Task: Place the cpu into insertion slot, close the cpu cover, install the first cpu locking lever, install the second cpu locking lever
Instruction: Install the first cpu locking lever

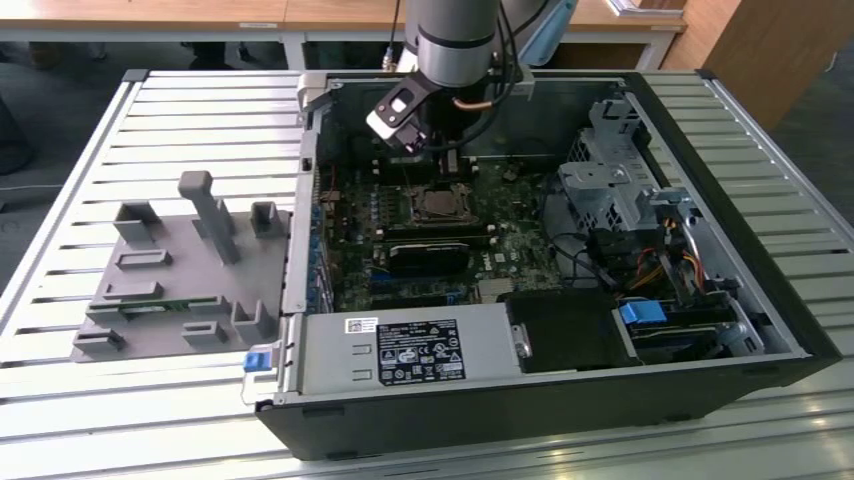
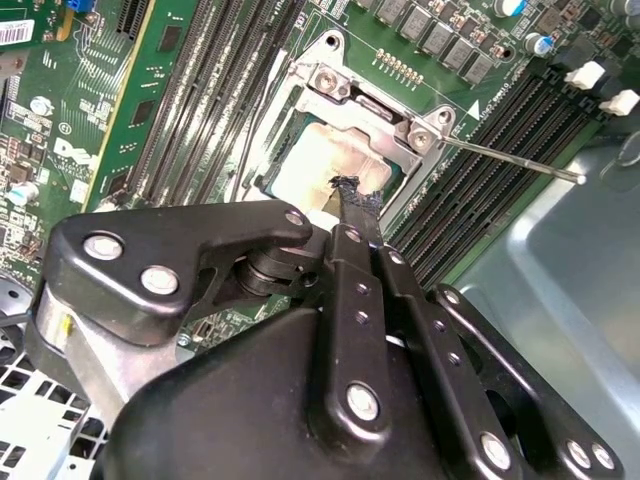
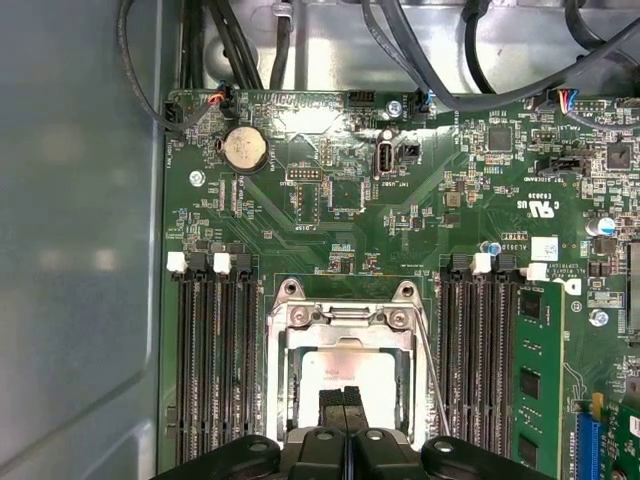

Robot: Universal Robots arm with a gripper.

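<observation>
Well away from the claw, toward the exterior view's left, a grey plastic fixture (image 1: 174, 270) sits on the slatted desk (image 1: 80, 150). Closer in on that side stands the open computer case (image 1: 534, 415), with its power supply (image 1: 400, 355) lying in front of the claw.

The claw (image 1: 438, 165) reaches down into the case over the green motherboard (image 1: 514, 250). In both wrist views the claw (image 2: 350, 195) (image 3: 345, 400) is clenched: its two fingertips (image 3: 334, 405) are pressed together with nothing between them. The tips sit on or just above the cpu (image 2: 315, 165) (image 3: 345, 368); I cannot tell whether they touch it.

The cpu lies right under the claw, seated in the insertion slot (image 1: 418, 200). The cpu cover (image 2: 345, 85) (image 3: 340, 318) lies down around the cpu, its silvery frame ringing the chip. A thin locking lever (image 2: 510, 160) (image 3: 432, 370) runs from the cover's corner beside the claw out over the black memory slots (image 3: 480, 360). A second thin lever (image 2: 243, 130) lies along the cover's opposite edge.

To the exterior view's right of the claw are a metal drive cage (image 1: 601, 190) and bundled cables (image 1: 654, 265).
</observation>
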